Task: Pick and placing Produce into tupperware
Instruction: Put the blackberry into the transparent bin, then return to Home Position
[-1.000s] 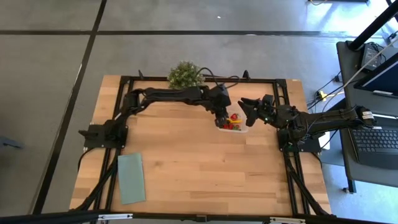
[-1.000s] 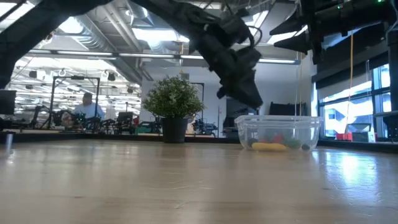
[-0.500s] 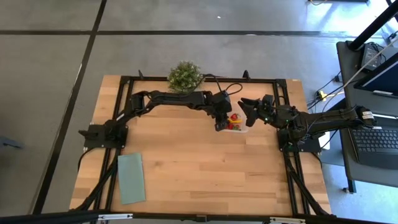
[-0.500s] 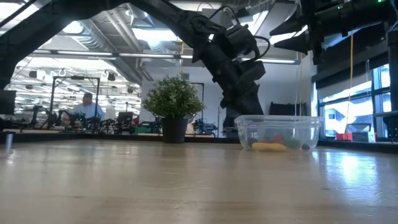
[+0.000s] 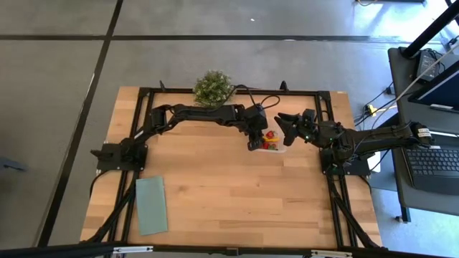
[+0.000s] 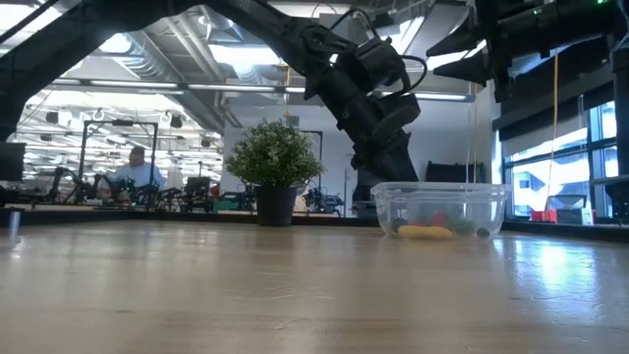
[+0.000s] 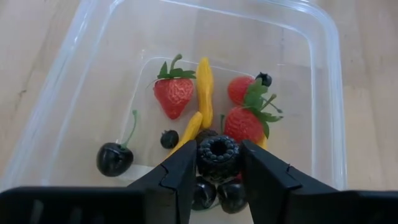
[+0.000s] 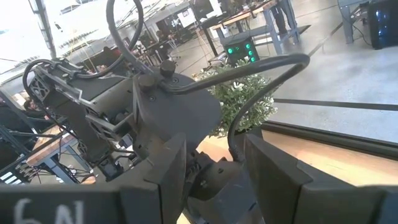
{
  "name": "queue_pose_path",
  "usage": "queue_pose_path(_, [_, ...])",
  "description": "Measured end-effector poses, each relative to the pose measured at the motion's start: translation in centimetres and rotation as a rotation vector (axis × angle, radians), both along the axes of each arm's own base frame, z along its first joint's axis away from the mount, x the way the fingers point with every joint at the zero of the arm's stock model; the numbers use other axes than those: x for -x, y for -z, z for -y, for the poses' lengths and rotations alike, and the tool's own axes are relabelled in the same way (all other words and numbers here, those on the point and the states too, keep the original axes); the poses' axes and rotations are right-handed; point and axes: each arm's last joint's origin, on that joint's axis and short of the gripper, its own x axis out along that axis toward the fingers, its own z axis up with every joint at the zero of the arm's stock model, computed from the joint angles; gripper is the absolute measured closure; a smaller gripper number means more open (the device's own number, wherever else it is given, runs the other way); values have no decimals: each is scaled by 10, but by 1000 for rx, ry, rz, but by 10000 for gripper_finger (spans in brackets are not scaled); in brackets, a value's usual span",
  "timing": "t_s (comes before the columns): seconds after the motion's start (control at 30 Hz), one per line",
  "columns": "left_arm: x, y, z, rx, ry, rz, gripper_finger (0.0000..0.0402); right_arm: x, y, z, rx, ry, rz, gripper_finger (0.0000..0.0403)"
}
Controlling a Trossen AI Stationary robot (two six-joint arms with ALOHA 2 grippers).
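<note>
The clear tupperware [image 5: 273, 142] [image 6: 439, 209] stands right of the table's middle, toward the far edge. In the left wrist view it holds the produce: red strawberries [image 7: 173, 94], yellow pieces [image 7: 204, 90], a dark cherry [image 7: 114, 158] and small dark berries. My left gripper [image 5: 253, 140] [image 6: 393, 162] [image 7: 219, 167] hangs over the box's left part, shut on a dark blackberry [image 7: 219, 154]. My right gripper [image 5: 282, 123] [image 6: 450, 57] [image 8: 214, 177] hovers open just right of the box, high above the table, pointing at the left arm. My left gripper pinches the blackberry [image 7: 219, 149] between its two fingers [image 7: 181, 174], one on each side of the berry. The fingers come from above, pointing down into the tupperware. The berry is lifted clear, just above the produce on the box's floor.
A bushy potted plant [image 5: 213, 86] [image 6: 274, 162] stands at the far edge, left of the box. A flat pale-green cloth [image 5: 151, 205] lies near the left near corner. Bare wood spreads across the table's middle and near side. A person [image 6: 138, 169] sits far behind the table.
My left gripper has come down toward the tupperware's left rim and tipped more steeply over the box, then stopped about half a second ago. My right gripper has kept still.
</note>
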Motion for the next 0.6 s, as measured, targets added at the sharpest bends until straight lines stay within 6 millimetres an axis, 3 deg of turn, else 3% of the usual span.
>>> queue_pose_path(0.4, [2, -3, -1, -1, 0, -2, 254, 0, 0, 0, 0, 0, 0, 238])
queue_pose_path(0.5, [9, -26, -6, -6, -12, 31, 249, 0, 0, 0, 1, 0, 0, 238])
queue_pose_path(0.6, [27, -70, -17, -26, -43, 105, 249, 0, -1, 0, -1, 1, 11, 238])
